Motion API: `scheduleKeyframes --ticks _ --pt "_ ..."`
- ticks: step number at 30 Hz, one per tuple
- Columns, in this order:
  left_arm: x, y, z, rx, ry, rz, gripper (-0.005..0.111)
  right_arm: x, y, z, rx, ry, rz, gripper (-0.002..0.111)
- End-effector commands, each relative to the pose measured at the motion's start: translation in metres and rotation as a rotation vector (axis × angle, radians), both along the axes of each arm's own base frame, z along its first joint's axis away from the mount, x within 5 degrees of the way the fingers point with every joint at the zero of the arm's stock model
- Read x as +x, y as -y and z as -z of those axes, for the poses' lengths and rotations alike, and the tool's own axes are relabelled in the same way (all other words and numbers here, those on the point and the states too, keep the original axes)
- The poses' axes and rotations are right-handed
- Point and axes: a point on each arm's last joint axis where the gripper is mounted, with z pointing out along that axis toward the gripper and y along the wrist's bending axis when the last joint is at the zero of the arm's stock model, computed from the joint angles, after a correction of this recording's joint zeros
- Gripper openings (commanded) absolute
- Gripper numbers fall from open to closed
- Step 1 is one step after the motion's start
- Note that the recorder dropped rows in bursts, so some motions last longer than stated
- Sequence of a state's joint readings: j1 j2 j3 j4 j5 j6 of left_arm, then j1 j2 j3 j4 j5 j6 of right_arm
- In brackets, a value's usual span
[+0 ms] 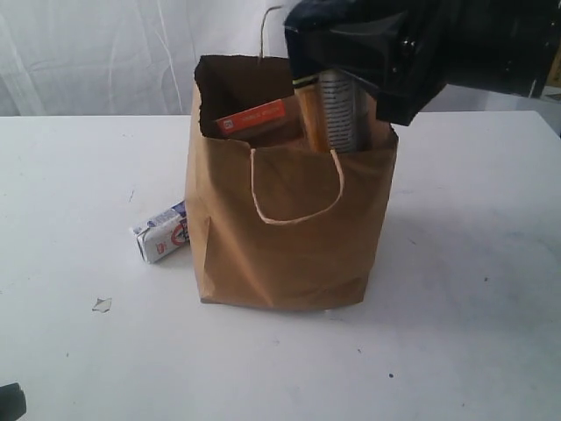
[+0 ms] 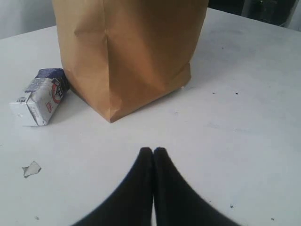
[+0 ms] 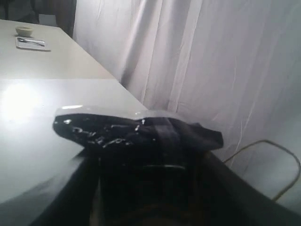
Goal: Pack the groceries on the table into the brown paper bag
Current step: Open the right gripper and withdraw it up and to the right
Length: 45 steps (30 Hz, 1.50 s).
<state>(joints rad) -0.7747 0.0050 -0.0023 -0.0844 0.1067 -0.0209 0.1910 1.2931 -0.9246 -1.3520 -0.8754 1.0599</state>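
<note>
- Left gripper (image 2: 153,155) — sits low over the table (image 2: 244,132). Its fingertips are pressed together with nothing between them, and they point toward the bag's base but stay apart from it.
- Lower left of the exterior frame: a small torn scrap (image 1: 102,304) lies flat on the white tabletop, well apart from everything else.
- Left of centre: the small white-blue carton (image 1: 162,232) lies on its side on the table. Its far end is tucked against the lower left corner of the bag.
- Centre: the brown paper bag (image 1: 289,246) stands upright with its mouth open. The front loop handle (image 1: 296,215) hangs down flat on the front wall, and the rear handle (image 1: 266,31) sticks up behind.
- Inside the mouth, left part: a brown pouch (image 1: 254,118) with an orange strip leans across.
- Inside the mouth, right part: the lower part of the long dark-blue packet (image 1: 308,114), orange with a printed panel, reaches into the bag.
- Upper right: the right gripper (image 1: 421,53) is letting go of the long dark-blue packet (image 1: 351,44). The packet is in the right side of the bag's mouth, with the lower end down inside the bag. The fingers are mostly hidden behind the glossy film.
</note>
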Motion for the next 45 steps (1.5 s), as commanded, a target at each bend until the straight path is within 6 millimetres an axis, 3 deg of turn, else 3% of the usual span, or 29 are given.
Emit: scheduleKeyframes --ticks 1,6,24,31,36,40,45 --pt "0.000 0.000 0.000 -0.006 -0.001 0.006 0.000 0.004 0.001 -0.001 0.043 -0.016 0.011 0.061" --pt "0.000 0.000 0.000 -0.006 -0.001 0.006 0.000 0.006 0.003 -0.002 0.039 -0.021 0.051 0.070" --pt "0.000 0.000 0.000 -0.006 -0.001 0.006 0.000 -0.001 0.005 -0.010 0.050 -0.004 0.065 0.071" --pt "0.000 0.000 0.000 -0.006 -0.001 0.006 0.000 -0.027 0.024 -0.037 0.050 0.052 0.262 0.070" --pt "0.000 0.000 0.000 -0.006 -0.001 0.006 0.000 -0.052 0.047 -0.052 0.202 -0.054 0.472 0.070" --pt "0.000 0.000 0.000 -0.006 -0.001 0.006 0.000 -0.068 0.066 -0.046 0.267 -0.117 0.649 0.070" --pt "0.000 0.000 0.000 -0.006 -0.001 0.006 0.000 -0.088 0.071 -0.032 0.273 -0.150 0.673 0.063"
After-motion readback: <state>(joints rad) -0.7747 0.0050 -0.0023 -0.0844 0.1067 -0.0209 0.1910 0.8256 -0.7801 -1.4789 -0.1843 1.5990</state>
